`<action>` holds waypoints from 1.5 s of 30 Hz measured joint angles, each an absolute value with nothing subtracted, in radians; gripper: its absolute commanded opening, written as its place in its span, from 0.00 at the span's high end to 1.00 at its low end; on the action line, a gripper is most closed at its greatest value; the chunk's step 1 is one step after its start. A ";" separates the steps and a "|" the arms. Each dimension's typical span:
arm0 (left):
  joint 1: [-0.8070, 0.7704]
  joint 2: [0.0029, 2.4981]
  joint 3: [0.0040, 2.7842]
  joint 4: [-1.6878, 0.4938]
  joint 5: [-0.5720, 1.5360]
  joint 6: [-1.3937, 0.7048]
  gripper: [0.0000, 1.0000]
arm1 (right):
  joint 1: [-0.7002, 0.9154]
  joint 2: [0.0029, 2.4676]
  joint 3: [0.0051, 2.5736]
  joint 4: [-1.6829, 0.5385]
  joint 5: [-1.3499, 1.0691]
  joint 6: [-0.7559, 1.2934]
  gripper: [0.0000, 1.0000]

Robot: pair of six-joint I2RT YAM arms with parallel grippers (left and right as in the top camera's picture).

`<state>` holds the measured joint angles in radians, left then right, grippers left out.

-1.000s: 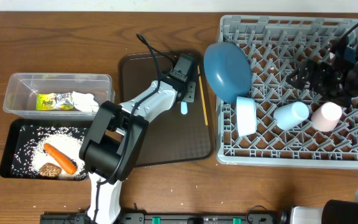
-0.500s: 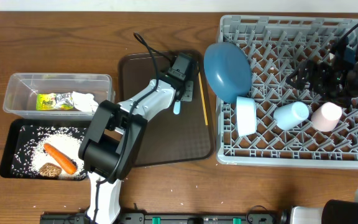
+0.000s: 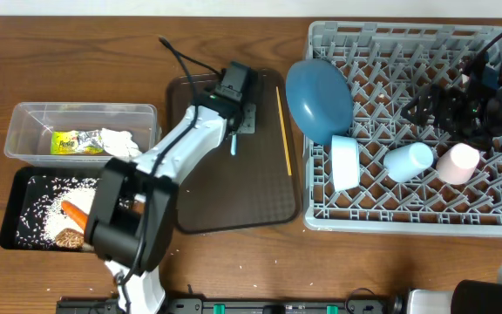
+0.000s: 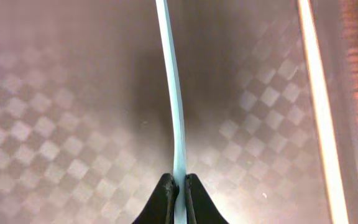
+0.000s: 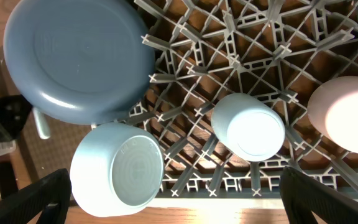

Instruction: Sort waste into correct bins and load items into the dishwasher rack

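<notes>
The left jaws are clenched on one end of the light-blue knife [image 4: 171, 93], pinching the thin strip edge-on between the two dark fingertips [image 4: 164, 191]. The rest of the knife runs straight away from them over the brown serving tray [image 3: 234, 196]. A soft shadow beside it hints that it is off the tray's surface, though I cannot tell for sure. The chopstick [image 3: 282, 131] lies untouched near the tray's right edge, just beside the knife's line but apart from it.

The right jaws are spread wide and grasp nothing. They hang above the dishwasher rack [image 3: 408, 223], where the plate [image 3: 318, 96], bowl [image 3: 344, 163], light-blue cup [image 3: 408, 160] and pink cup [image 3: 457, 163] already sit.

At the far left, the wrapper [image 3: 75, 141] and tissue [image 3: 120, 142] are in the clear tub [image 3: 24, 113]. The carrot [image 3: 78, 212], rice [image 3: 40, 209] and brown lump [image 3: 71, 238] are in the black tray [image 3: 9, 228].

So the waste looks sorted, and the step in hand is loading the knife. Next it must be lifted clear, carried right over the chopstick and tray rim, and lowered between pegs in a free part of the rack. With so narrow a pinch, the knife could swivel on the way.
</notes>
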<state>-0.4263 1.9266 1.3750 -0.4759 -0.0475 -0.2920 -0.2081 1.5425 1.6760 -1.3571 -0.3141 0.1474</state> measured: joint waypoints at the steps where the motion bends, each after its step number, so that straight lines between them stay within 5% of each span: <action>1: -0.426 1.919 1.375 -0.477 -0.049 -0.292 0.94 | -0.208 1.542 1.676 -1.357 -0.314 0.147 0.01; 15: -0.428 1.909 1.375 -0.520 -0.052 -0.297 0.93 | -0.208 1.542 1.676 -1.353 -0.315 0.147 0.01; 19: -0.428 1.909 1.375 -0.520 -0.033 -0.313 0.78 | -0.205 1.542 1.676 -1.345 -0.315 0.145 0.01; 22: -0.428 1.909 1.375 -0.537 -0.013 -0.313 0.53 | -0.178 1.542 1.676 -1.342 -0.323 0.130 0.01; 30: -0.376 1.862 1.375 -0.656 0.008 -0.325 0.45 | 0.109 1.543 1.676 -1.224 -0.347 0.110 0.09; 45: 0.051 1.271 1.379 -1.006 -0.068 -0.327 0.06 | 0.679 1.798 1.679 -0.828 0.021 0.384 0.20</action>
